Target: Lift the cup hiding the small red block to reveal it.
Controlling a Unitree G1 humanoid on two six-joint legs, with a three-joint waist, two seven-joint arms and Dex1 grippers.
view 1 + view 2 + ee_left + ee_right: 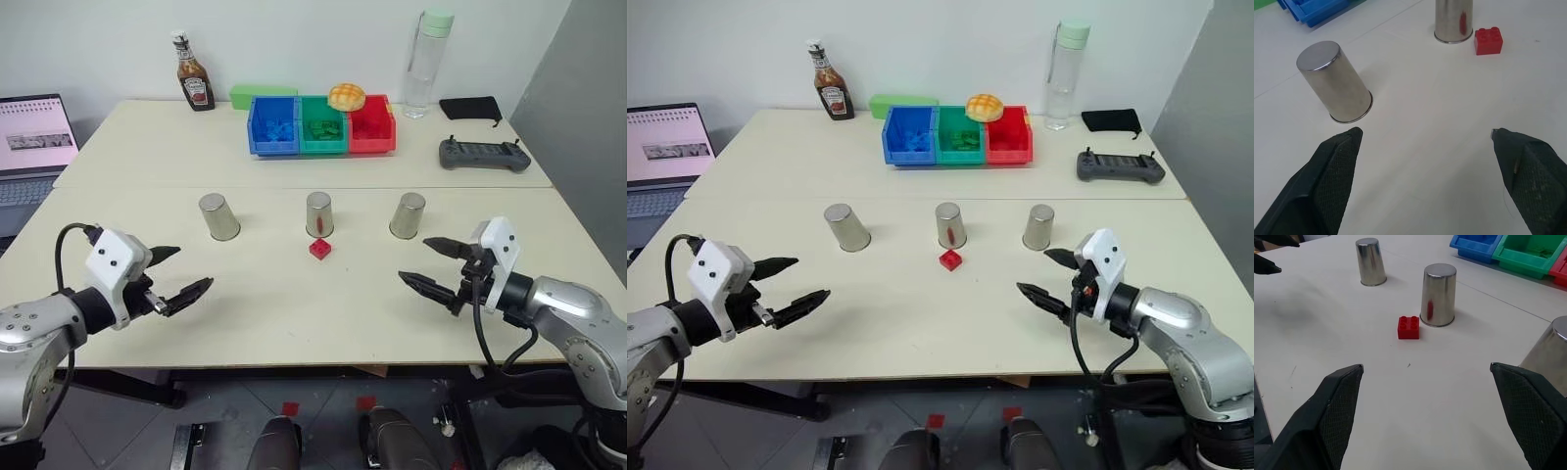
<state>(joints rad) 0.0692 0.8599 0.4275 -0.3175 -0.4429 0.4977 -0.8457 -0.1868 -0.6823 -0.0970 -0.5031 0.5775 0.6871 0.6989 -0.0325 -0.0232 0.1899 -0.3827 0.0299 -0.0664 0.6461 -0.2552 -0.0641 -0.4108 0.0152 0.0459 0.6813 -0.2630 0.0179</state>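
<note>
Three silvery cups stand upside down in a row across the middle of the table (pixel 294 323): left cup (pixel 218 216), middle cup (pixel 319 213), right cup (pixel 408 215), well apart from one another. The small red block (pixel 319 249) sits in the open on the table, just in front of the middle cup on its near side – not under any cup, so it is already in plain sight

Left pincer (pixel 174 275) hovers over the near left of the table, jaws spread wide, empty. Right pincer (pixel 436 264) hovers over the near right, jaws likewise wide apart and holding nothing. Neither touches a cup

Handling, as a guess: the cups look like thin brushed metal – light, rigid, smooth-walled and slightly tapered, so apt to slip or tip if nudged off-centre. Best hold would be across the side wall about mid-height, fingers on opposite sides, then a straight lift

Views: the head camera takes in the far side – ketchup bottle (pixel 193 83), blue bin (pixel 272 124), green bin (pixel 323 123), red bin (pixel 371 123), a bun (pixel 346 96), clear water bottle (pixel 428 63), controller (pixel 484 155), laptop (pixel 35 137) at far left. The right wrist view adds the block's studs and its red reflection on the middle cup's wall; the left wrist view gives the left cup close
</note>
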